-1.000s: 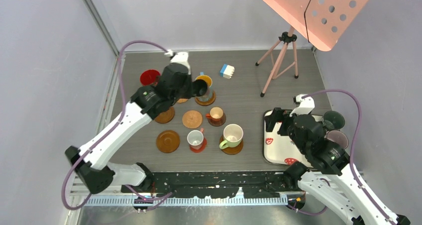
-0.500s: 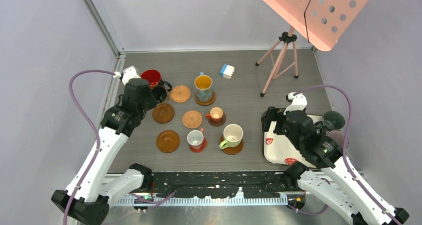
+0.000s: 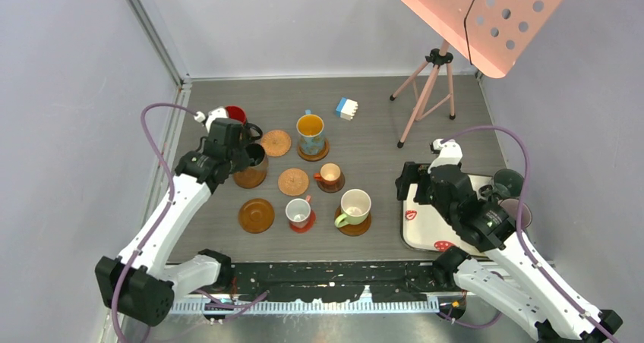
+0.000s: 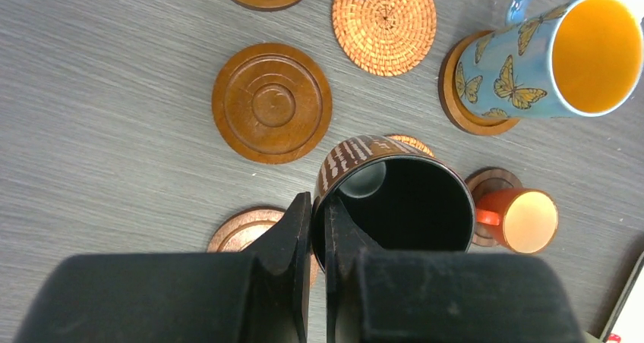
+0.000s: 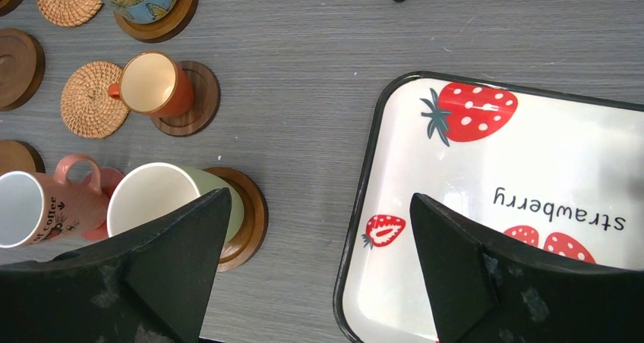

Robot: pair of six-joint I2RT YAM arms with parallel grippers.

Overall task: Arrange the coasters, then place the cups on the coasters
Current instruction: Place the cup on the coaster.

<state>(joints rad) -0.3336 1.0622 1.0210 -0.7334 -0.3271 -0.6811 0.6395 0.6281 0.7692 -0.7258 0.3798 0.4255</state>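
My left gripper [image 4: 317,206] is shut on the rim of a dark brown cup with white stripes [image 4: 391,199], one finger inside and one outside. In the top view this cup [image 3: 256,158] hangs over a ringed wooden coaster [image 3: 249,177], and I cannot tell whether they touch. Cups stand on coasters: blue butterfly [image 3: 310,133], small orange [image 3: 330,175], pink [image 3: 297,211], cream [image 3: 355,205], red-inside [image 3: 232,115]. Two woven coasters [image 3: 276,142] [image 3: 293,181] and a brown one [image 3: 256,215] are bare. My right gripper [image 5: 320,199] is open over the tray's left rim [image 5: 363,184], holding nothing.
The white strawberry tray [image 3: 425,233] lies at the right, with a dark cup and a pinkish-mauve cup at its far side. A blue-and-white block [image 3: 347,108] and a pink music stand's tripod [image 3: 425,92] stand at the back. Walls close in on both sides.
My left arm swung from beside the blue cup out to the far left, then back over the ringed wooden coaster, carrying the dark cup. The right gripper barely moved over the tray's edge.
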